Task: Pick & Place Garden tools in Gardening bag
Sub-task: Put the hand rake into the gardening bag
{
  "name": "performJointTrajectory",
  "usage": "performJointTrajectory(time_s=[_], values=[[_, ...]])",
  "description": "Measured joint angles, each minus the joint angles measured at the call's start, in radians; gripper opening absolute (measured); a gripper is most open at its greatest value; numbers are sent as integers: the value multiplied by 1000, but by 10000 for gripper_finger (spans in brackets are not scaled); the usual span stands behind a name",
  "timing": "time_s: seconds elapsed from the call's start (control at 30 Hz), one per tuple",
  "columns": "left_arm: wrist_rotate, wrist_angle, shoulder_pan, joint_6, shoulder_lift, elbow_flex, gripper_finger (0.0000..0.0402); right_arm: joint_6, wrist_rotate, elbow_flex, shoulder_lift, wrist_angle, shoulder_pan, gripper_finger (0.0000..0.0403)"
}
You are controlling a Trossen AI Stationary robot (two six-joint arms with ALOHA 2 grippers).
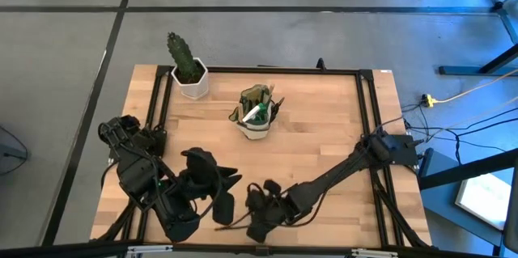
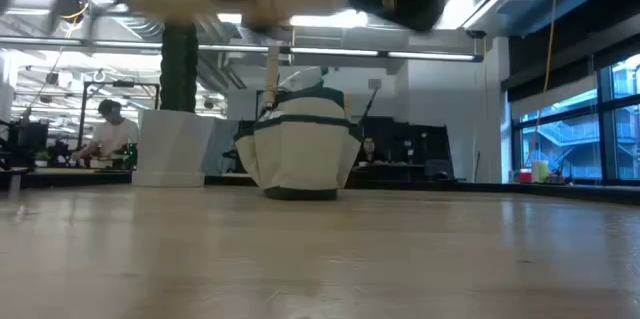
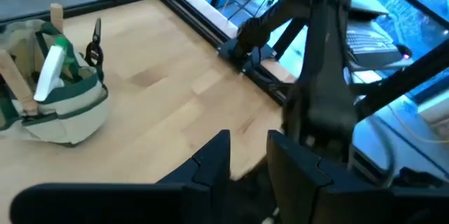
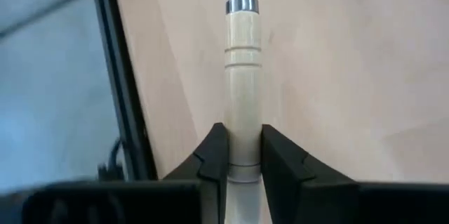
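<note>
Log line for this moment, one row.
right gripper: shut on wooden-handled rake, near front edge | left gripper: open, idle beside it | gardening bag: mid-table, holds tools

Landmark: gardening bag (image 1: pixel 256 117), mid-table (image 1: pixel 324 129), tools standing in it. Cactus pot (image 1: pixel 191 78) behind and left of bag, near the far edge. Left gripper (image 1: pixel 222 193) and right gripper (image 1: pixel 257 209) both well in front of bag, near the front edge; right gripper clamps a wooden-handled rake (image 4: pixel 243 76).
</note>
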Motion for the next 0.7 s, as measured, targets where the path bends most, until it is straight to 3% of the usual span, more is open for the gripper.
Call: performJointTrajectory(time_s=[0.33,0.7], values=[[85,-87,-13,64,-36,0,79,-39,83,1,-187,-11,-3,58],[85,-131,-89,90,-82,2,79,-66,88,1,-256,-134,23,58]])
